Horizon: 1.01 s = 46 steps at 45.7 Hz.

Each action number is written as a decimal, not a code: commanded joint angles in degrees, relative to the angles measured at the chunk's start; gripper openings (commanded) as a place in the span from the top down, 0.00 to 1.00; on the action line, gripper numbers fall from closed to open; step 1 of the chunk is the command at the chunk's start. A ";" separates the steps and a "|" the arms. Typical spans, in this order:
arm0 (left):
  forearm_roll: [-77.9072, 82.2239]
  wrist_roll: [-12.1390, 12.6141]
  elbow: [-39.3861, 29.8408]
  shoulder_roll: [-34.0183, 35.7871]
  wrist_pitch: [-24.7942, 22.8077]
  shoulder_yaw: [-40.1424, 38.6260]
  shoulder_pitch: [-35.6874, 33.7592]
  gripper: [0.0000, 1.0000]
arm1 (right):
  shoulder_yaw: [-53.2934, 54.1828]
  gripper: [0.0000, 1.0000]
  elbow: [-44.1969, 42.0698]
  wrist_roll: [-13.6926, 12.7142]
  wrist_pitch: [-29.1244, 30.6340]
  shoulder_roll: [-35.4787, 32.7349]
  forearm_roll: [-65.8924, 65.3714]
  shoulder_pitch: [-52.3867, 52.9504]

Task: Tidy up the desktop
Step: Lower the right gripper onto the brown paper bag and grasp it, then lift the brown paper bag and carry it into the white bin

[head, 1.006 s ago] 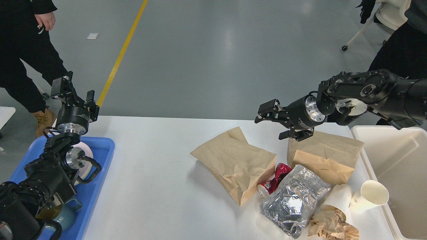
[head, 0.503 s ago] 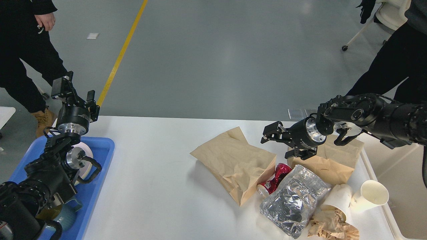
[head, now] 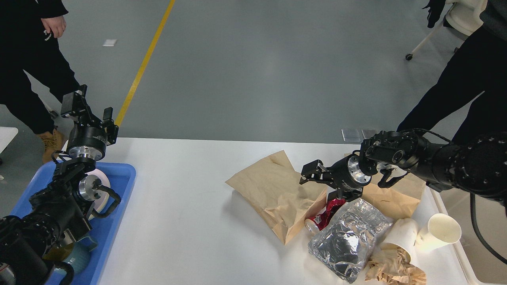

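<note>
Centrally, the desktop, a smooth white surface w/ rounded corners, fills the lower view. On its right half: crinkled brown paper bag, crushed red can, shiny foil pouch, white paper cup. Right gripper hovers just above bag and can, jaws spread. Left gripper raised over blue plastic tray at left edge, jaws spread.
</note>
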 commanded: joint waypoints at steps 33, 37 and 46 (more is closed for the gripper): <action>0.00 0.00 0.00 0.00 0.00 0.01 0.00 0.04 | 0.97 1.00 1.00 0.26 2.13 -0.62 -0.17 2.55; 0.00 0.00 0.00 0.00 0.00 0.01 0.00 0.04 | 1.76 1.00 3.98 0.35 2.21 -2.55 -0.09 6.06; 0.00 0.00 0.00 0.00 0.00 0.01 0.00 0.04 | 5.89 1.00 13.83 0.27 4.06 -11.07 -0.09 15.64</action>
